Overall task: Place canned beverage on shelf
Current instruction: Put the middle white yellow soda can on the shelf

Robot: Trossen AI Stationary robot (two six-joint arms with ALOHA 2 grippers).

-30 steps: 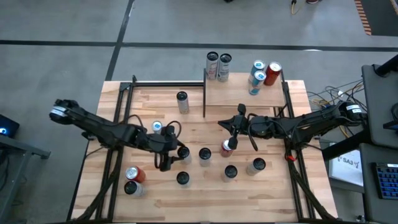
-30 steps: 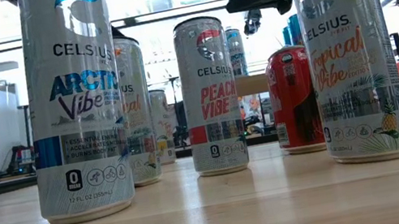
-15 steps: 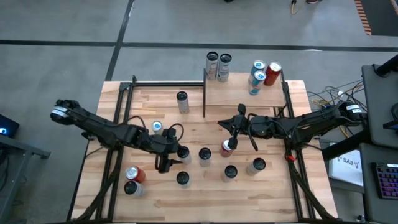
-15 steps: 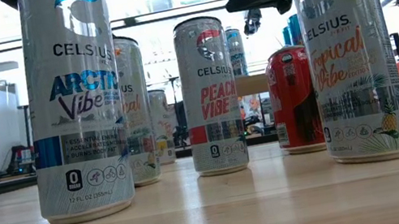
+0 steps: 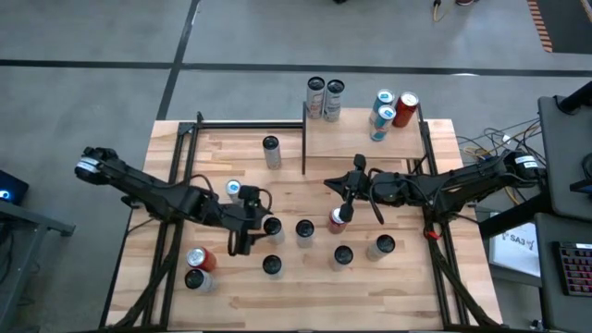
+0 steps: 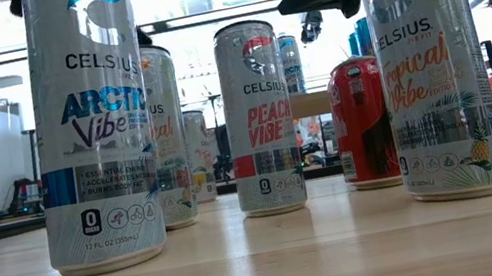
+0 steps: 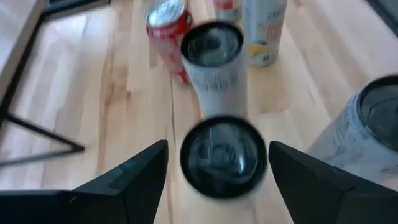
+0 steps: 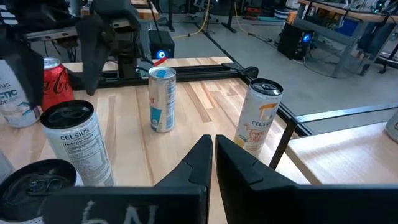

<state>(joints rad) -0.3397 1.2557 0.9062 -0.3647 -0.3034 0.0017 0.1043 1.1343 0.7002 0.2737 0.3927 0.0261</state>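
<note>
Several slim silver cans and red cans stand upright on the plank table. My left gripper (image 7: 217, 146) is open at the table's left middle (image 5: 256, 228). Its fingers stand on either side of a black-topped silver can (image 7: 222, 157) that stands on the table (image 5: 271, 227). I cannot tell whether they touch it. My right gripper (image 8: 213, 142) is shut and empty. It hovers over the middle of the table (image 5: 331, 183), near a red can (image 5: 338, 219). The shelf (image 5: 361, 139), a light-wood board between black posts, sits at the far edge with several cans (image 5: 325, 98) along its back.
Other cans stand close by: one just beyond the flanked can (image 7: 213, 59), one to its near side (image 5: 271, 265), and two at the near left (image 5: 198, 268). One lone can (image 5: 270, 151) stands just left of the shelf. Black frame bars (image 5: 176, 185) run along both table sides.
My left gripper has rolled a little about its own pointing line beside the black-topped can, keeping its place and its opening. The right arm and all the cans have kept still.
</note>
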